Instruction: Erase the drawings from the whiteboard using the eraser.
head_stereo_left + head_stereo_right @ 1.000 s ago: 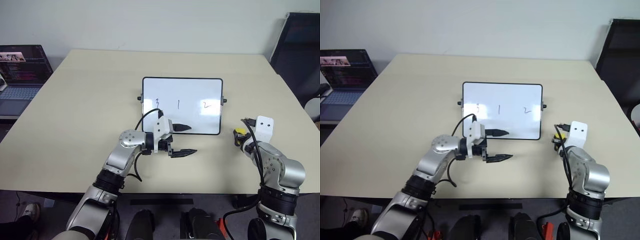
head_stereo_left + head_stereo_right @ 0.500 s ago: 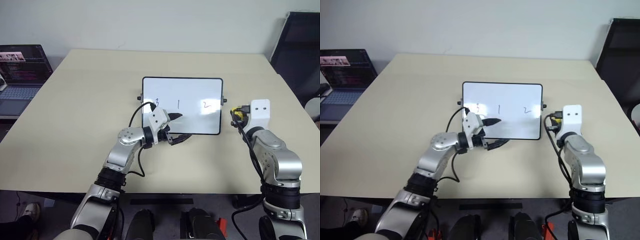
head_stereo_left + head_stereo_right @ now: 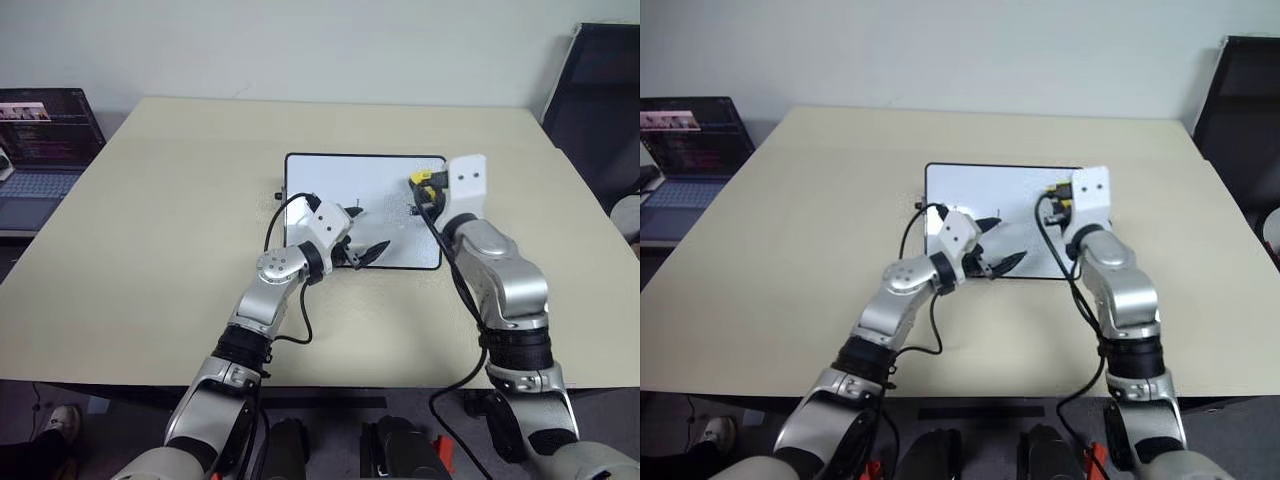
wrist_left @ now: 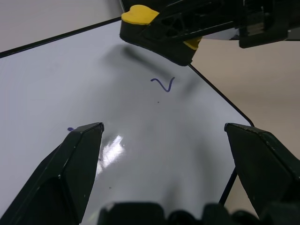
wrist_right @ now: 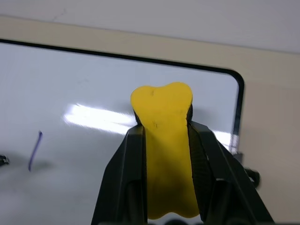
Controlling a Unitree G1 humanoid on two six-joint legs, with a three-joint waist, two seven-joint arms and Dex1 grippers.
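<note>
The whiteboard (image 3: 330,178) lies flat in the middle of the table. My right gripper (image 3: 428,186) is shut on the yellow eraser (image 5: 164,117) and hovers over the board's right part, well above the "2" drawing (image 4: 162,84). A "1" stroke (image 5: 34,151) is visible on the board further left. The arms hide the rest of the drawings. My left gripper (image 3: 366,232) stands open over the board's near middle, nothing between its fingers (image 4: 70,164).
An open laptop (image 3: 40,140) sits beyond the table's left edge. A dark chair (image 3: 600,100) stands at the right. The beige table (image 3: 170,210) has bare room on all sides of the board.
My right gripper has lifted the eraser from beside the board's right edge and carried it left over the board. My left gripper has swung forward over the board's near edge.
</note>
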